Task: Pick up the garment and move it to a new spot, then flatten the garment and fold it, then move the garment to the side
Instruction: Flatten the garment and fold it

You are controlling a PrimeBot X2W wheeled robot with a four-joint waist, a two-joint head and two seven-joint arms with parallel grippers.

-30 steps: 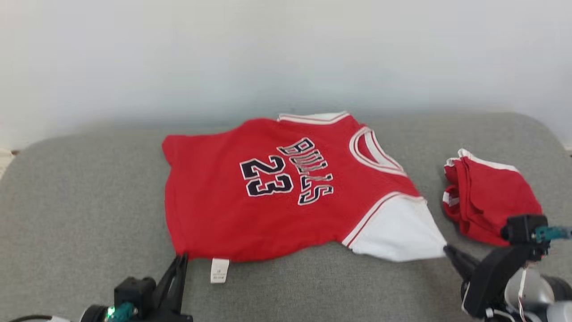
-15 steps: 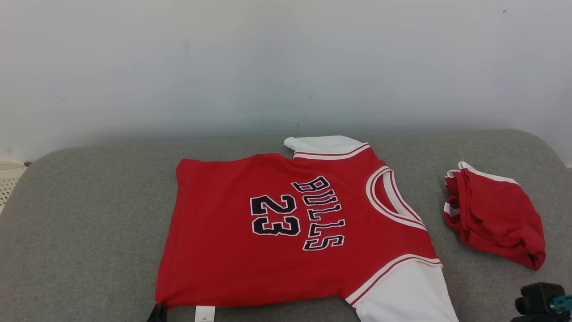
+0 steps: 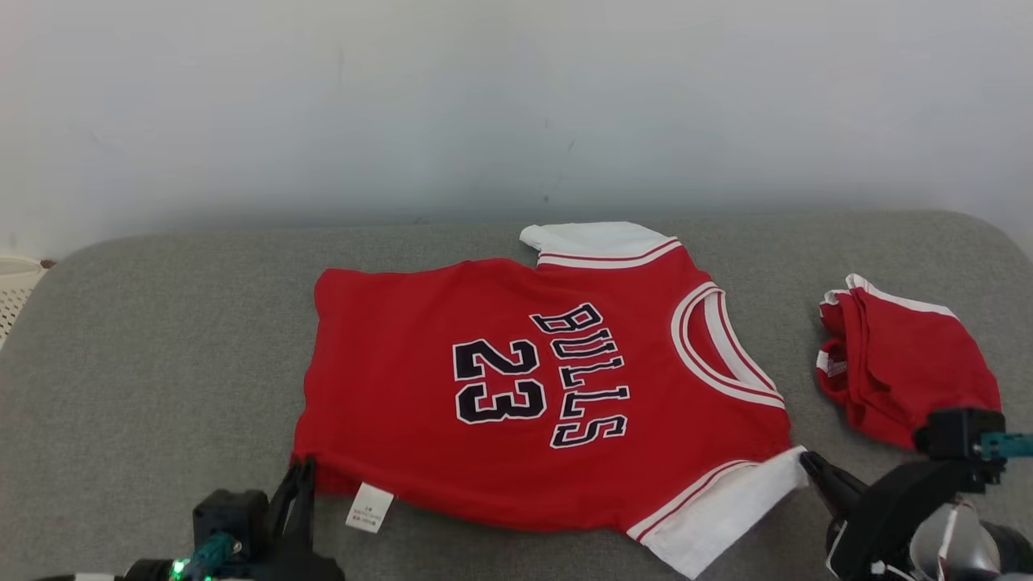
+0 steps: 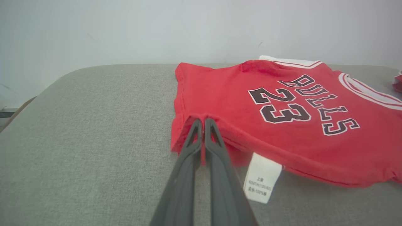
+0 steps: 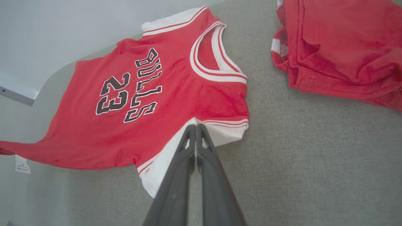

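The garment [image 3: 533, 387] is a red jersey with white sleeves and dark "BULLS 23" lettering, spread face up on the grey cushion [image 3: 161, 363]. My left gripper [image 3: 304, 466] is shut on the jersey's near hem corner [image 4: 201, 121], beside a white care label [image 4: 262, 177]. My right gripper [image 3: 805, 458] is shut on the edge of the near white sleeve [image 5: 201, 131]. The gripped fabric is lifted slightly at both corners [image 5: 196, 126].
A second red garment [image 3: 904, 371] lies bunched at the right of the cushion, also in the right wrist view [image 5: 342, 53]. A pale wall [image 3: 484, 105] rises behind. A white basket edge [image 3: 12, 290] shows at far left.
The head camera has shifted, so the whole picture moved. The jersey now lies flatter and more spread, with its far white sleeve showing; both grippers stay shut on their corners.
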